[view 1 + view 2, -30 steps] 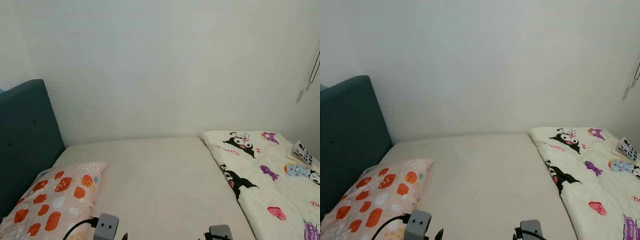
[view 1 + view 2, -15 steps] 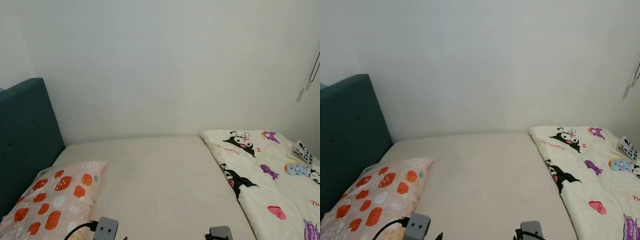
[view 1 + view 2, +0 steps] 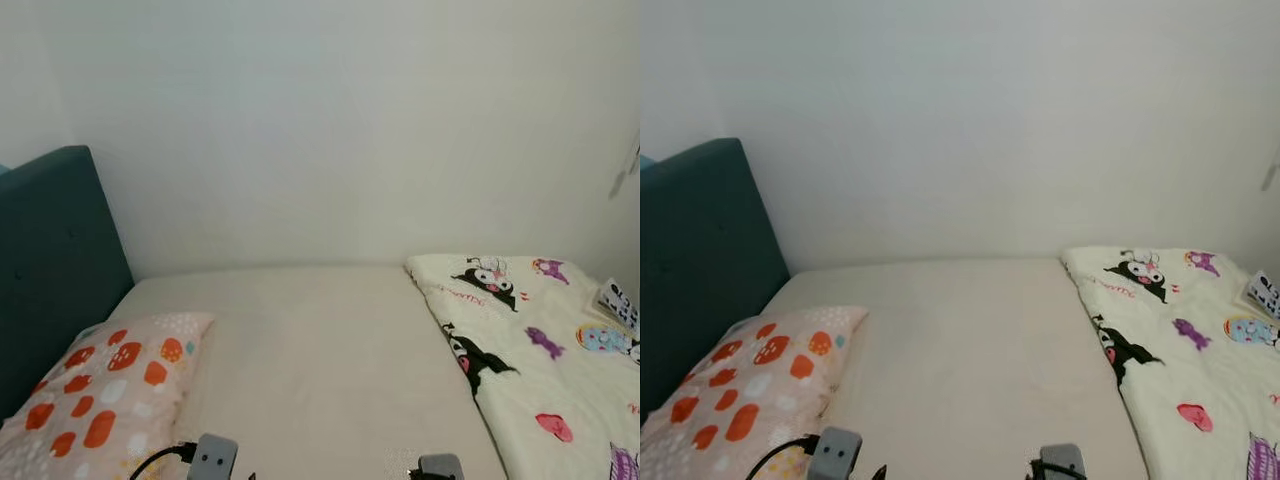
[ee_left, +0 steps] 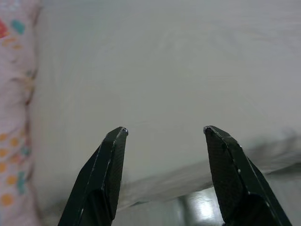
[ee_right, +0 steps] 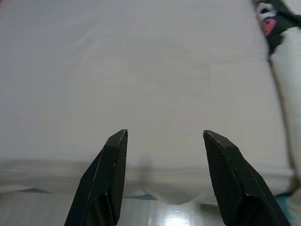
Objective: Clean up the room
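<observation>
A bed with a cream sheet [image 3: 310,340] stands before me against a white wall. A pink pillow [image 3: 95,395] with orange spots lies at its left end by the teal headboard [image 3: 50,270]. A white cartoon-print quilt [image 3: 540,350] is bunched over the bed's right part. Both arms are held low at the bed's near edge. My left gripper [image 4: 164,129] is open over the sheet, with the pillow [image 4: 14,117] beside it. My right gripper [image 5: 164,134] is open too, with a corner of the quilt [image 5: 277,23] off to one side.
The wall closes off the bed's far side and the headboard its left end. A small black-and-white patterned item [image 3: 620,303] lies on the quilt at the far right. Glossy floor [image 5: 164,214] shows below the mattress edge in the wrist views.
The view has tilted slightly; the bed and headboard sit a little higher in the picture. Pillow, quilt and both grippers keep their places.
</observation>
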Controlling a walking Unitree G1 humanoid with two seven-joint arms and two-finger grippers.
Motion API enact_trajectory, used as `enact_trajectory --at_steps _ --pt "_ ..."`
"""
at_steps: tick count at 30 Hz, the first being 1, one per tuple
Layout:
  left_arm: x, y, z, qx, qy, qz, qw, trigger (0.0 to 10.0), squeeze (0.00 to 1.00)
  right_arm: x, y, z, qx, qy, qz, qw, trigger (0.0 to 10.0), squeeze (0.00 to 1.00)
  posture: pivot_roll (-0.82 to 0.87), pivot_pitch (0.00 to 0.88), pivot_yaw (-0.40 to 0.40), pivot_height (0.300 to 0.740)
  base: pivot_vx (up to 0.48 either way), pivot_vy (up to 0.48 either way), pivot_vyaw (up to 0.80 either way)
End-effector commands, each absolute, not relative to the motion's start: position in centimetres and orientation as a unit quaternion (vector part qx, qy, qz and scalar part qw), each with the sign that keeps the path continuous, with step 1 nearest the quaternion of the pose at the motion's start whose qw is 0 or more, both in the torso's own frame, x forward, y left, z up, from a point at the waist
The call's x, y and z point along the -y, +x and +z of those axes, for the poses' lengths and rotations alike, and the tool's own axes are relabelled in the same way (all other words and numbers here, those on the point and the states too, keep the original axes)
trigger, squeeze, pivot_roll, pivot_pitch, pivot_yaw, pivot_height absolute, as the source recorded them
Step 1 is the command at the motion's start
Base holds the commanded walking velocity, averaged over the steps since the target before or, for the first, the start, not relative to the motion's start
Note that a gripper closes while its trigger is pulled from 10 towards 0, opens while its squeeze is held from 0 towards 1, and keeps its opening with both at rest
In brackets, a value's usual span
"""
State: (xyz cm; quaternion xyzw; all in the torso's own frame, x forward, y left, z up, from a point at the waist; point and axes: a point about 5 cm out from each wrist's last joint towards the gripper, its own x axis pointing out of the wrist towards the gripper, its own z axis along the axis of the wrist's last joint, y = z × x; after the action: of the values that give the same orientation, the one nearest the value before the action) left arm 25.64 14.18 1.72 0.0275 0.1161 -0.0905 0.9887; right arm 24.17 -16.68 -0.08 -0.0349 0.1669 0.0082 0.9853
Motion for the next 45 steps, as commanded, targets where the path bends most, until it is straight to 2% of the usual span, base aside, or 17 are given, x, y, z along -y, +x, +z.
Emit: enact_trajectory --at_steps 1,17,21,34,45 --pt "-14.24 25.28 1.37 -0.127 0.029 -0.091 0.987 10.0 0.0 16.77 23.92 -0.27 -0.173 -0.025 0.004 0.985 10.0 0.0 -0.04 0.093 0.001 0.74 0.0 -0.319 0.0" --pt "-14.36 25.13 1.3 -0.129 0.031 -0.094 0.987 10.0 0.0 16.72 23.66 -0.4 -0.178 -0.021 0.005 0.984 10.0 0.0 -0.04 0.086 0.004 0.74 0.0 -0.316 0.0" --pt "-14.37 25.15 1.19 -0.138 0.055 -0.104 0.983 10.0 0.0 16.69 23.61 -0.42 -0.179 -0.021 0.005 0.984 10.0 0.0 -0.04 0.089 0.005 0.74 0.0 -0.159 0.0" --pt "-14.61 25.19 1.12 -0.152 0.044 -0.11 0.981 10.0 0.0 16.64 23.35 -0.59 -0.182 -0.017 0.002 0.983 10.0 0.0 -0.03 0.095 0.009 0.74 0.0 0.466 0.0" --pt "-14.76 25.47 1.55 -0.133 0.044 -0.092 0.986 10.0 0.0 16.55 23.49 -0.48 -0.18 -0.016 0.001 0.983 10.0 0.0 -0.03 0.103 0.01 0.74 0.0 0.0 0.0"
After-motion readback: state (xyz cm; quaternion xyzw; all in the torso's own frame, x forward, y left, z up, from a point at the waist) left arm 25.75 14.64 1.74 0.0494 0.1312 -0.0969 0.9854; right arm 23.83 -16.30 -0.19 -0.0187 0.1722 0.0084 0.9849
